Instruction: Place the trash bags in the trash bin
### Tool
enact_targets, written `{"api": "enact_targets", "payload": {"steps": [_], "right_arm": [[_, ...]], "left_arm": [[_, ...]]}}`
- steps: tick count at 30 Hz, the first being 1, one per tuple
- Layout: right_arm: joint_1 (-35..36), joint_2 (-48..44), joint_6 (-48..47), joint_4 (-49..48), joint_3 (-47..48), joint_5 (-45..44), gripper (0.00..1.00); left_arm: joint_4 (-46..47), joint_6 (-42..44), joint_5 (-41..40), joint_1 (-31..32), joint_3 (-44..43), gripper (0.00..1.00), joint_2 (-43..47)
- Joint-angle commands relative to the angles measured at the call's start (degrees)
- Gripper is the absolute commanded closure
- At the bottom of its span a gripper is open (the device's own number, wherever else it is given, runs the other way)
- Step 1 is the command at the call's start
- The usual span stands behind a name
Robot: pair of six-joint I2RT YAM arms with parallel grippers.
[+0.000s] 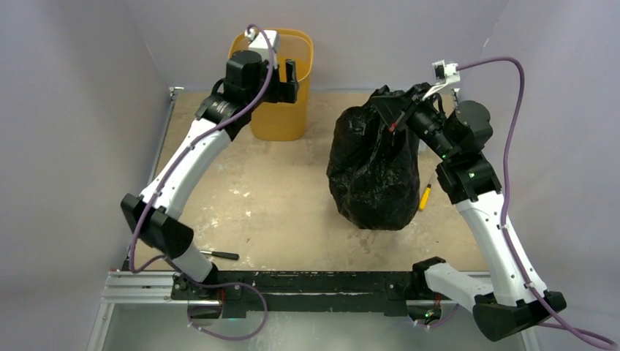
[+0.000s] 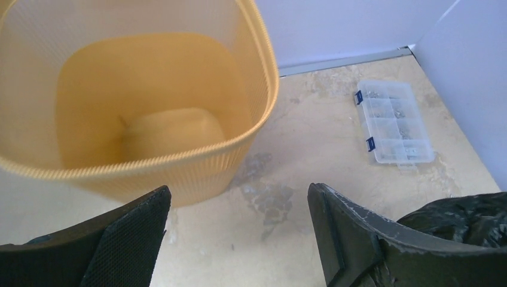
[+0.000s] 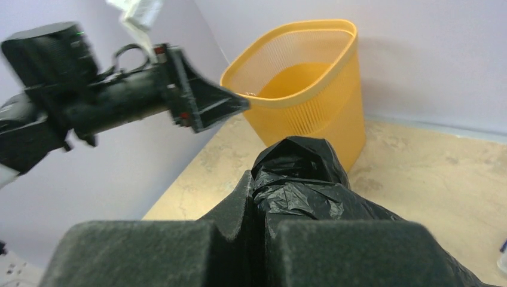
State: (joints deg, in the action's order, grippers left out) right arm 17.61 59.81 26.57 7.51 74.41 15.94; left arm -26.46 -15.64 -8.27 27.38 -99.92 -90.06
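From the top external view, the orange-yellow trash bin is seen standing at the far end of the table, and its mesh walls are seen to taper toward the base. The left gripper is held at the bin's near rim. The black trash bag is found on the table to the right of the bin, apart from it, bulging and wrinkled. Its gathered top is pinched by the right gripper. A yellow-handled screwdriver lies beyond the bag from the bin.

From the left wrist view, the bin is seen from above and nothing is seen inside it. The left gripper is held released just outside the bin's wall, its jaws spread wide with the bin's wall and bare table seen between them. A clear compartment box lies on the table to the right of the bin, and a corner of the bag is seen by the right finger.

From the right wrist view, the right gripper is clenched on the bag's crumpled neck. The bin stands behind the bag, and the left gripper reaches its rim from the left.
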Motion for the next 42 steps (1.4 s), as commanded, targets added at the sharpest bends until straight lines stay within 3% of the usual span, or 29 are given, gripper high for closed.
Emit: {"api": "enact_targets", "payload": {"steps": [1, 2, 4, 8, 17, 19, 27, 34, 37, 42], "right_arm": [[0.1, 2.0, -1.2, 4.0, 6.2, 1.8, 0.99], [0.1, 3.6, -0.9, 8.4, 8.8, -3.7, 1.00], [0.1, 1.6, -0.6, 6.2, 6.6, -6.3, 1.00], [0.1, -2.7, 2.1, -1.8, -0.3, 1.5, 0.95], [0.1, -2.4, 4.3, -0.6, -3.5, 7.8, 0.96], [0.1, -2.6, 4.8, -1.2, -4.6, 8.5, 0.96], [0.1, -2.4, 5.6, -2.4, -5.7, 9.6, 0.96], [0.1, -2.0, 6.1, -3.4, -6.7, 9.6, 0.95], [0.1, -1.9, 6.3, -4.0, -7.2, 9.6, 0.95], [0.1, -1.8, 6.7, -4.5, -7.4, 9.2, 0.95]], "left_arm": [[0.7, 8.2, 6.9, -0.5, -9.4, 0.15, -6.4], [-0.2, 9.3, 7.5, -0.6, -11.6, 0.15, -8.1], [-2.5, 11.8, 9.8, -0.9, -16.0, 0.15, -11.8], [-5.6, 14.6, 10.2, -1.5, -22.1, 0.15, -17.9], [-2.8, 15.3, 15.1, -3.5, -23.0, 0.18, -22.7], [-3.9, 15.4, 15.4, -3.6, -23.2, 0.23, -23.5], [-6.8, 17.4, 15.2, -3.6, -20.7, 0.64, -22.6], [-7.8, 19.3, 18.0, -3.6, -18.9, 0.91, -19.6], [-8.7, 19.6, 18.7, -3.6, -18.9, 1.00, -18.3], [-9.5, 19.9, 22.2, -3.6, -17.8, 1.00, -15.5]]}}
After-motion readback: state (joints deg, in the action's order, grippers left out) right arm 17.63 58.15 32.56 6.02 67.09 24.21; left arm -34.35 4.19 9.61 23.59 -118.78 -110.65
